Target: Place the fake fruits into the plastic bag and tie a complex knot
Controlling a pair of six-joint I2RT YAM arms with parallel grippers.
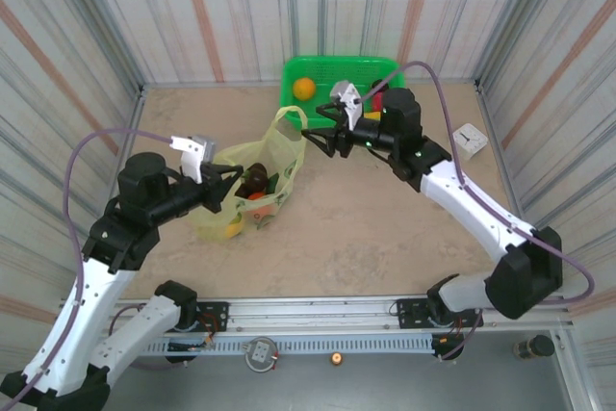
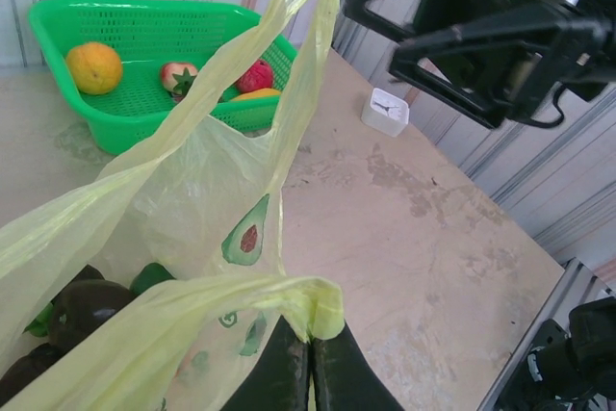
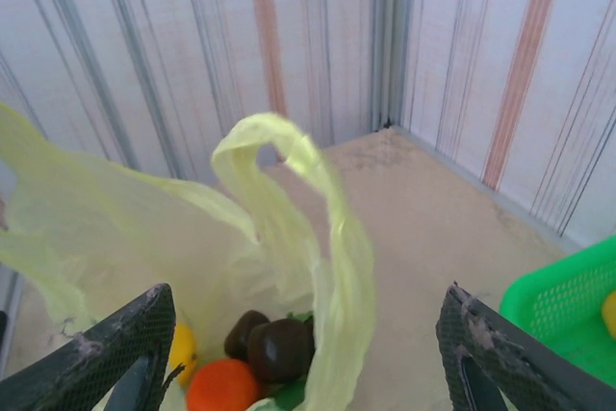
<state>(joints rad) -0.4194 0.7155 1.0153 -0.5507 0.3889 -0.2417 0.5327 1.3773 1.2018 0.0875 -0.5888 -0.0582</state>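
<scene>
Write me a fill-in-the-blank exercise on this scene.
The left gripper is ____ on one handle of the plastic bag. The right gripper, facing the raised handle, is ____. In the green basket, the round fruit at its left is ____.
Missing: shut; open; orange.

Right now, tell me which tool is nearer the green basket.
Right. The right tool hovers open just in front of the basket; the left tool is farther off, across the bag, shut on its handle.
</scene>
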